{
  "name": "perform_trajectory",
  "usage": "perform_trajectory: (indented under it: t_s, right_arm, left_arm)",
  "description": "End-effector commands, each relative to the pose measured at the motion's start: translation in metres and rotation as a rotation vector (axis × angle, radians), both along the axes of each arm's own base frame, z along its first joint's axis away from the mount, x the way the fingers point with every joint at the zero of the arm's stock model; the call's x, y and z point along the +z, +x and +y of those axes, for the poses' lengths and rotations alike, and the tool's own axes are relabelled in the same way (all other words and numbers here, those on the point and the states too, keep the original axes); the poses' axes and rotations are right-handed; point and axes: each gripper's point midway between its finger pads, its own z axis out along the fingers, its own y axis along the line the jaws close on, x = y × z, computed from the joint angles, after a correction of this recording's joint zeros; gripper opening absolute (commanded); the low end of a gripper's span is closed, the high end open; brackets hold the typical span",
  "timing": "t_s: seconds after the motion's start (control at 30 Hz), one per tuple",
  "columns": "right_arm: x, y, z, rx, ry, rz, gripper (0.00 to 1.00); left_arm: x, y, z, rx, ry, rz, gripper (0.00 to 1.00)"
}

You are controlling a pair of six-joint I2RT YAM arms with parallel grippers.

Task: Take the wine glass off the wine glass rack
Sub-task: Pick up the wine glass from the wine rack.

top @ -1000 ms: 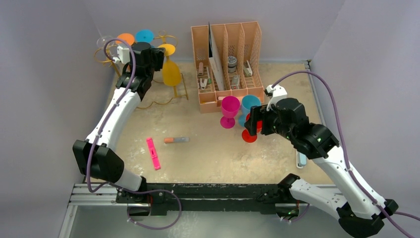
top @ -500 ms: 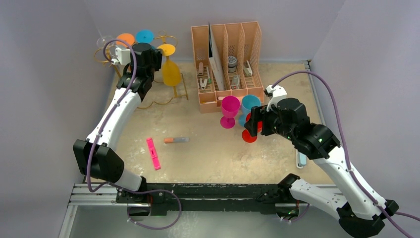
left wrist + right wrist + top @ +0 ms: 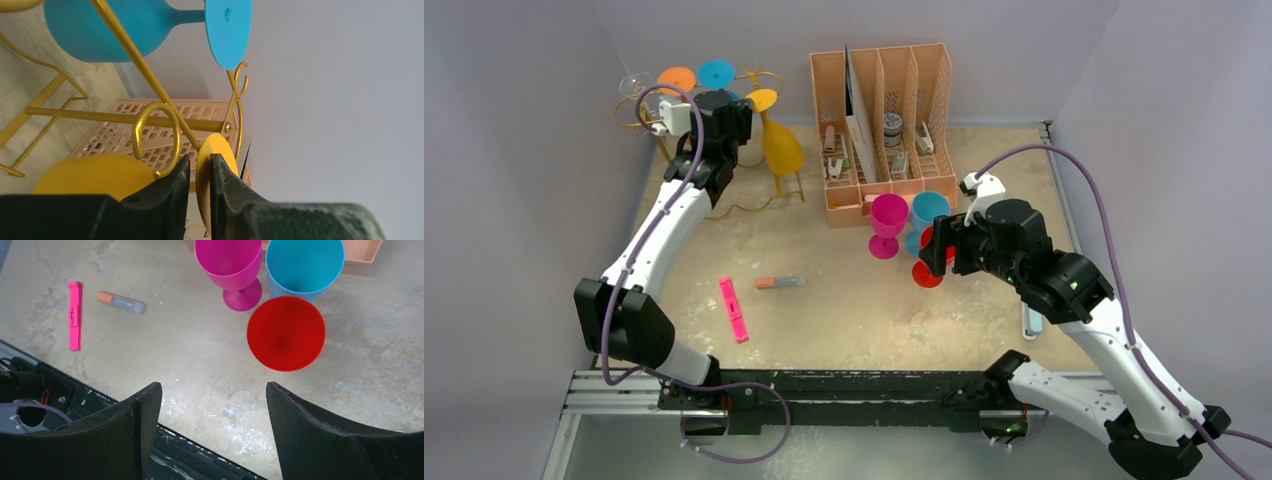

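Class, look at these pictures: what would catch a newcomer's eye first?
The left tool is closing on the foot of a yellow wine glass on the gold rack at far left. Near the open right tool stand a pink glass, a blue glass and a red glass.

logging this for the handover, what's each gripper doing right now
left gripper: closing on the foot of the yellow wine glass
right gripper: open, holding nothing

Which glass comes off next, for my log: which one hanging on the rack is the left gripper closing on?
The yellow glass: its foot is between the left gripper's fingers. The blue glass and the orange glass hang free of it.
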Motion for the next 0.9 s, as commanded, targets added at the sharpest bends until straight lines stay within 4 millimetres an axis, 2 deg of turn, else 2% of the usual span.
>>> perform_trajectory:
  t_s: [0.0,0.1,0.33,0.87]
  right_arm:
    - [0.008,0.000,-0.002,-0.001,0.009,-0.022,0.78]
    - [0.008,0.000,-0.002,-0.004,0.007,-0.022,0.79]
    - [0.007,0.001,-0.003,-0.010,0.001,-0.024,0.81]
    - [0.004,0.005,-0.002,-0.016,-0.005,-0.020,0.83]
  left_arm:
    - [0.004,0.002,0.001,0.010,-0.011,-0.032,0.19]
    - [0.001,0.001,0.001,0.011,-0.010,-0.027,0.18]
    - [0.005,0.000,0.000,0.007,-0.030,-0.047,0.00]
    - [0.021,-0.007,-0.008,-0.028,-0.154,-0.084,0.00]
